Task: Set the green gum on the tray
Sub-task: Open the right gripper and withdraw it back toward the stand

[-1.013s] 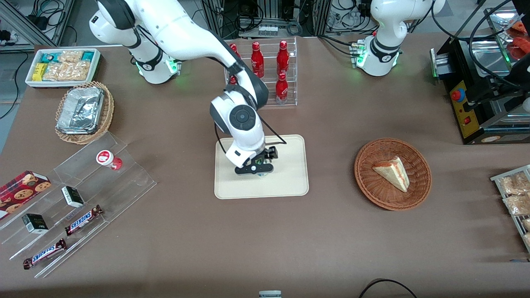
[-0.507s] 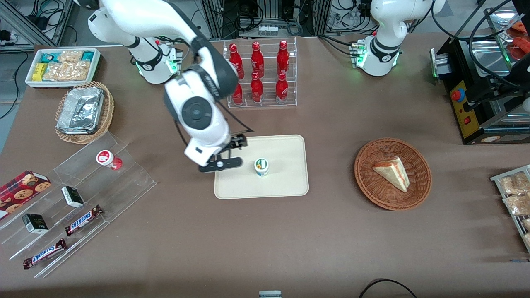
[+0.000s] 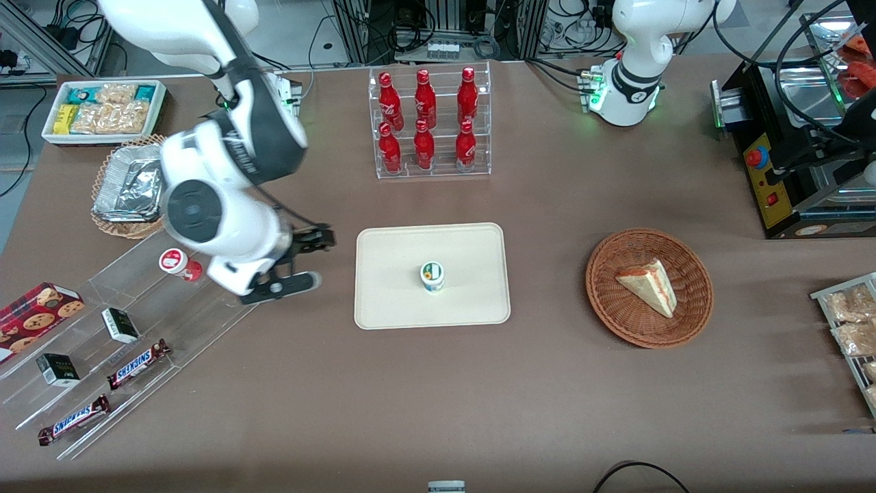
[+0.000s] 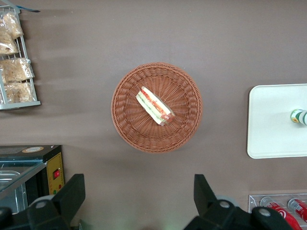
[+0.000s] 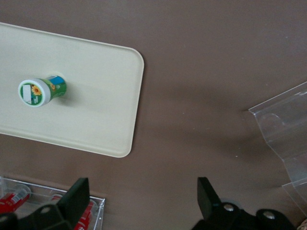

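Note:
The green gum (image 3: 432, 276), a small white canister with a green-and-white lid, stands upright near the middle of the cream tray (image 3: 383, 308). It also shows in the right wrist view (image 5: 41, 91) on the tray (image 5: 105, 120), and in the left wrist view (image 4: 299, 116) on the tray (image 4: 268, 124). My gripper (image 3: 291, 274) is open and empty, held above the brown table between the tray and the clear acrylic stand (image 3: 205, 301). Its fingers (image 5: 79, 194) are wide apart with only bare table between them.
The red-lidded canister (image 3: 179, 263) sits on the acrylic stand with snack bars (image 3: 137, 363). A rack of red bottles (image 3: 428, 123) stands farther from the camera than the tray. A wicker basket with a sandwich (image 3: 649, 287) lies toward the parked arm's end. A foil-lined basket (image 3: 137, 185) and a white bin (image 3: 102, 109) are near the working arm's base.
My gripper let go of the green gum on the tray, rose and swung away toward the acrylic stand. The gum stays standing on the tray.

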Action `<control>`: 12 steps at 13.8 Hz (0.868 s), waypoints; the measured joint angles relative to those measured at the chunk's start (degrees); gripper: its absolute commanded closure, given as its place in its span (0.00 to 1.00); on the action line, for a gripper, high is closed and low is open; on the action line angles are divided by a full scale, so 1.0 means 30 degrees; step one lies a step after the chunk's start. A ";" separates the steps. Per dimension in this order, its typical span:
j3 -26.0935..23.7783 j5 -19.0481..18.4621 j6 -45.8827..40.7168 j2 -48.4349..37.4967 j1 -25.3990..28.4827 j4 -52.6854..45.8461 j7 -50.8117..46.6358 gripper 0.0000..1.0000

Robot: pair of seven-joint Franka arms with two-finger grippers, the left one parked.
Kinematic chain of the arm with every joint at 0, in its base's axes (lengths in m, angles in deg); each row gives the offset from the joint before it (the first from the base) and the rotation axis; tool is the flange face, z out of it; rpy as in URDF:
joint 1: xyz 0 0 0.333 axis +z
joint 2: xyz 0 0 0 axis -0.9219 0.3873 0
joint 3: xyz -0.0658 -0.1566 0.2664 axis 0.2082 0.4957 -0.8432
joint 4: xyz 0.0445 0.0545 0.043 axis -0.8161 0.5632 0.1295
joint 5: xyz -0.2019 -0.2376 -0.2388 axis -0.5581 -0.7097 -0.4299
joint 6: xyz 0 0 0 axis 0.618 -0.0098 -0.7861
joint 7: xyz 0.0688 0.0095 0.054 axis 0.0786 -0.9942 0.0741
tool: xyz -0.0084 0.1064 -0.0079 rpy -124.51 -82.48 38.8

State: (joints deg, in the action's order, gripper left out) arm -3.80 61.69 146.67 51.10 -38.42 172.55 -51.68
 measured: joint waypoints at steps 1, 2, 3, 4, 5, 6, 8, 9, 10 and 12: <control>0.0006 -0.0009 -0.0020 -0.0191 -0.0569 0.0166 0.0474 0.00; 0.0011 -0.0111 -0.0023 -0.0403 -0.1116 0.0365 0.0799 0.00; 0.0009 -0.0430 -0.0031 -0.0635 -0.1653 0.0534 0.1177 0.00; 0.0006 -0.0788 -0.0050 -0.0863 -0.2126 0.0646 0.1542 0.00; 0.0000 -0.1033 -0.0051 -0.1125 -0.2589 0.0805 0.1827 0.00; -0.0013 -0.1161 -0.0051 -0.1422 -0.3083 0.1042 0.1984 0.00; -0.0064 -0.1190 -0.0010 -0.2161 -0.4264 0.1718 0.2151 0.00; -0.0077 -0.1193 0.0048 -0.2618 -0.4808 0.2137 0.2288 0.00; -0.0094 -0.1196 0.0077 -0.3137 -0.5341 0.2578 0.2423 0.00; -0.0131 -0.1200 0.0084 -0.4163 -0.6391 0.3269 0.2872 0.00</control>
State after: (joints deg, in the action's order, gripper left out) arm -4.20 58.09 146.92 38.61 -57.59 182.36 -43.07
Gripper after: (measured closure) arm 0.000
